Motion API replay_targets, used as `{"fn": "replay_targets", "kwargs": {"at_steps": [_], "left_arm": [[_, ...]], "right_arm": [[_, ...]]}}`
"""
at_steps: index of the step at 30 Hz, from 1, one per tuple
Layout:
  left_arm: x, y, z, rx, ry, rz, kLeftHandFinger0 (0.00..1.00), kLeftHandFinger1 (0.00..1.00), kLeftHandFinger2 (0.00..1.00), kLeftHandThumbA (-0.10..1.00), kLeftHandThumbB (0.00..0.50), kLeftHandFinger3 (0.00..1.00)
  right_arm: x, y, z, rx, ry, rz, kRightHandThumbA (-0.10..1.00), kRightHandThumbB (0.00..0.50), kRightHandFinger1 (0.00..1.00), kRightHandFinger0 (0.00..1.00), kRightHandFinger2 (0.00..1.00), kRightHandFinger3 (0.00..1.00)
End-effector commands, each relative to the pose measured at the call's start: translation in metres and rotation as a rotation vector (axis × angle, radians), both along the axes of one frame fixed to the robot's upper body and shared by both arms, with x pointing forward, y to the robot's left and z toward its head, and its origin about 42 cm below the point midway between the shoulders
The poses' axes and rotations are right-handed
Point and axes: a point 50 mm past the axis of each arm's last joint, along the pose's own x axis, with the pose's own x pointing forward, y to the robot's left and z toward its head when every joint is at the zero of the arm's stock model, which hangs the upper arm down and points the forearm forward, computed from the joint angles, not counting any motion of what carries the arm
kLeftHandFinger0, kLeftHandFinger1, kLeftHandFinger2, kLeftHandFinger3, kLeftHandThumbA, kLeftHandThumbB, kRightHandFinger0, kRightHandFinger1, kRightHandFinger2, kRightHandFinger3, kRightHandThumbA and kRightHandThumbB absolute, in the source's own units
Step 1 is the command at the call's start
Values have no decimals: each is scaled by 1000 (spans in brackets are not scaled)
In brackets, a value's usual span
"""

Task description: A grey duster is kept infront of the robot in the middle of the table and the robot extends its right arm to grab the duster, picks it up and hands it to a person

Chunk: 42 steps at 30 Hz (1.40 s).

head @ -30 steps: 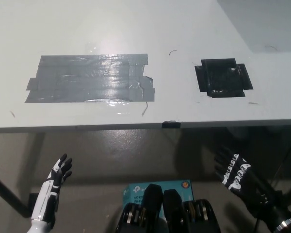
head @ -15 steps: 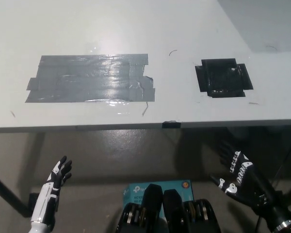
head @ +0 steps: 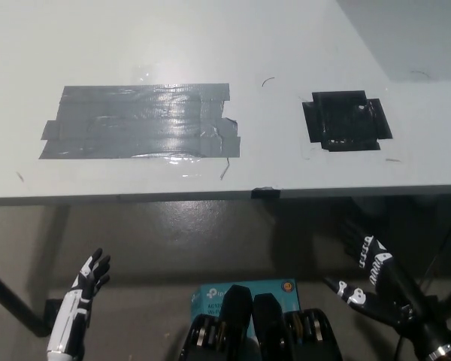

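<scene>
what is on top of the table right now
Only tape: a wide grey patch and a smaller black patch on the white table. No duster shows. Both hands, left hand and right hand, hang open below its edge.

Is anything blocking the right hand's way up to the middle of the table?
No duster shows. The right hand hangs open below the table, whose front edge lies above it. On top lie only flat grey tape and black tape. The left hand rests low left.
</scene>
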Motion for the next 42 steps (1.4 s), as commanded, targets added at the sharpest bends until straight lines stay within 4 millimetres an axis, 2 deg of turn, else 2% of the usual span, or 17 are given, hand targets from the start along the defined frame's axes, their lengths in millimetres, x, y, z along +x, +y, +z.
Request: {"fn": "replay_targets", "kwargs": {"at_steps": [1, 4, 8, 11, 14, 19, 24, 34, 42], "left_arm": [[-14, -1, 2, 10, -50, 21, 1000, 1000, 1000, 1000, 358, 1000], [-14, -2, 1, 9, -51, 21, 1000, 1000, 1000, 1000, 358, 1000], [-16, -3, 2, -3, -34, 19, 1000, 1000, 1000, 1000, 386, 1000], [-22, -2, -1, 5, -32, 21, 1000, 1000, 1000, 1000, 370, 1000], [-26, 0, -4, 14, -27, 30, 1000, 1000, 1000, 1000, 378, 1000], [-20, -2, -3, -1, -30, 23, 1000, 1000, 1000, 1000, 395, 1000], [-15, -3, -1, 7, -38, 16, 1000, 1000, 1000, 1000, 382, 1000], [-17, -3, -2, 4, -37, 17, 1000, 1000, 1000, 1000, 372, 1000], [-20, -3, -6, 9, -24, 12, 1000, 1000, 1000, 1000, 390, 1000]], "right_arm": [[-11, 0, 5, -20, -59, 11, 866, 428, 1000, 1000, 1000, 1000], [-11, 0, 4, -29, -61, 14, 864, 425, 1000, 1000, 1000, 1000], [-11, 0, 3, -51, -63, 11, 874, 433, 1000, 1000, 1000, 1000], [-15, 1, 1, -53, -58, 15, 867, 426, 1000, 1000, 1000, 1000], [-17, 2, -2, -52, -55, 24, 854, 428, 1000, 1000, 1000, 1000], [-12, 1, 1, -70, -61, 15, 863, 428, 1000, 1000, 1000, 1000], [-10, 0, 2, -57, -68, 19, 854, 420, 1000, 1000, 1000, 1000], [-12, -1, 0, -89, -72, 14, 867, 423, 1000, 1000, 1000, 1000], [-17, -1, -6, -100, -68, 7, 863, 411, 1000, 1000, 1000, 1000]]}}
